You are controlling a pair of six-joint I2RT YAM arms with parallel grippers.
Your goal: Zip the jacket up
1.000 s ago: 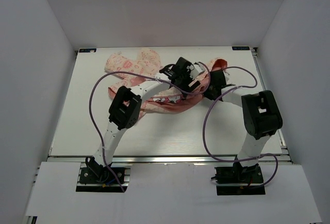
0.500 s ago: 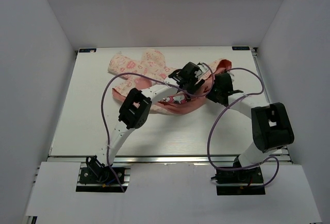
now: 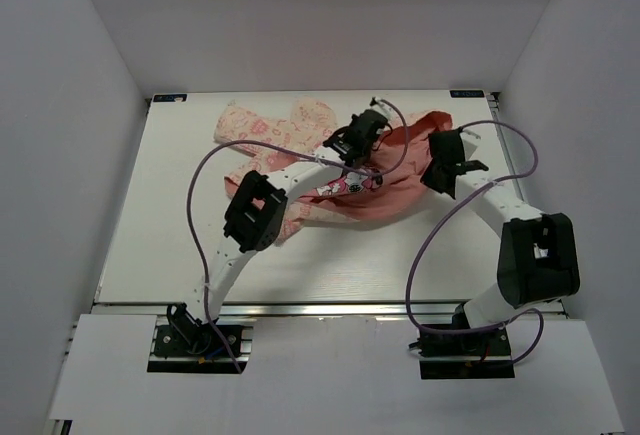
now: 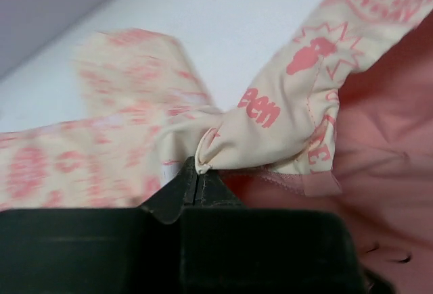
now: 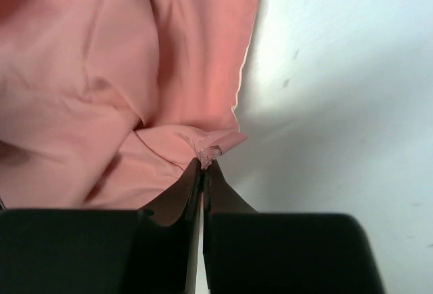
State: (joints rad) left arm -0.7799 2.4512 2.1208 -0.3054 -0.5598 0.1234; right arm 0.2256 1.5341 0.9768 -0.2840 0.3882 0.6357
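Left gripper (image 4: 196, 174) clamped on a cream fabric fold; right gripper (image 5: 203, 164) pinched shut on a pink lining edge. Jacket (image 3: 385, 193) lies spread between them, lining up, rest trailing left of the left gripper on the table (image 3: 400, 255). Long axis runs roughly gripper to gripper. Suggest: tension evenly, flatten, expose both zipper edges first.
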